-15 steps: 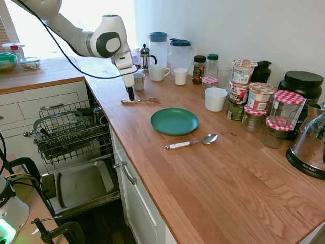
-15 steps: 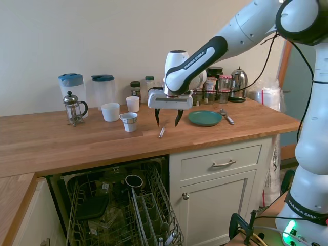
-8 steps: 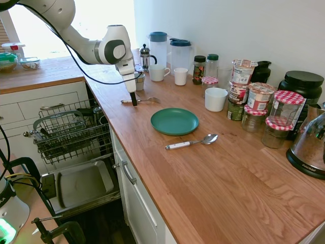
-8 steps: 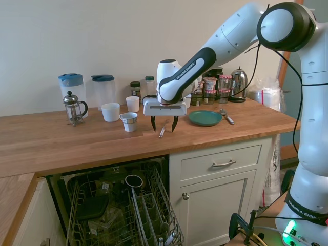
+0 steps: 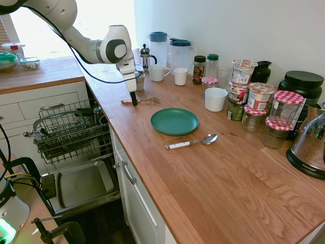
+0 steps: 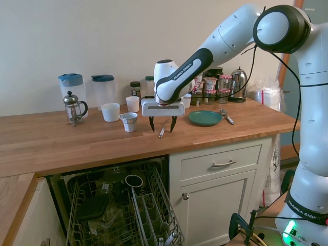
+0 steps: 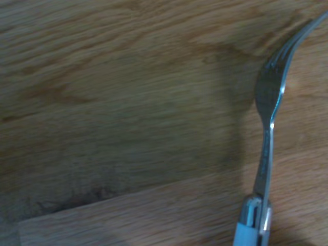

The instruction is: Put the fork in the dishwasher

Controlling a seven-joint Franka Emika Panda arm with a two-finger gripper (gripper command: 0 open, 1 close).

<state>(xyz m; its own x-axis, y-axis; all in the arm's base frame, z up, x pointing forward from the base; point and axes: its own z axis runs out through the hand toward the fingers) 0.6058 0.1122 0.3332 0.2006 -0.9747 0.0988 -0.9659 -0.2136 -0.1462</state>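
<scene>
Close up in the wrist view, the fork (image 7: 267,128) lies flat on the wood grain of the counter (image 7: 128,102), its tines and neck sharp enough to make out, though the camera still sits well above it. That fits what has changed over the last second: the pincer (image 6: 162,125) has come down slightly but still hovers above the cutlery, sliding a little toward the small striped cup (image 6: 128,122) as it dropped, and in the last half second it has barely moved. Its fingers remain spread, one tip on either side of the fork (image 6: 161,132) in the second exterior view, and they do not yet pinch it; the fork still rests on the counter just in front of the cup, near the front edge above the open dishwasher (image 6: 120,207). My reading is that the descent is not finished and the closing of the fingers is still to come, so the task is at its start: nothing has been lifted and the wire rack below holds no fork from this job. A thin, flat piece of metal like this could slip or tip as the fingers meet, so the squeeze should land across the handle. Farther along the counter, the green plate (image 5: 174,121) and the white-handled spoon (image 5: 191,142) sit well apart from the pincer and are unchanged, as are the jugs and jars by the wall.
</scene>
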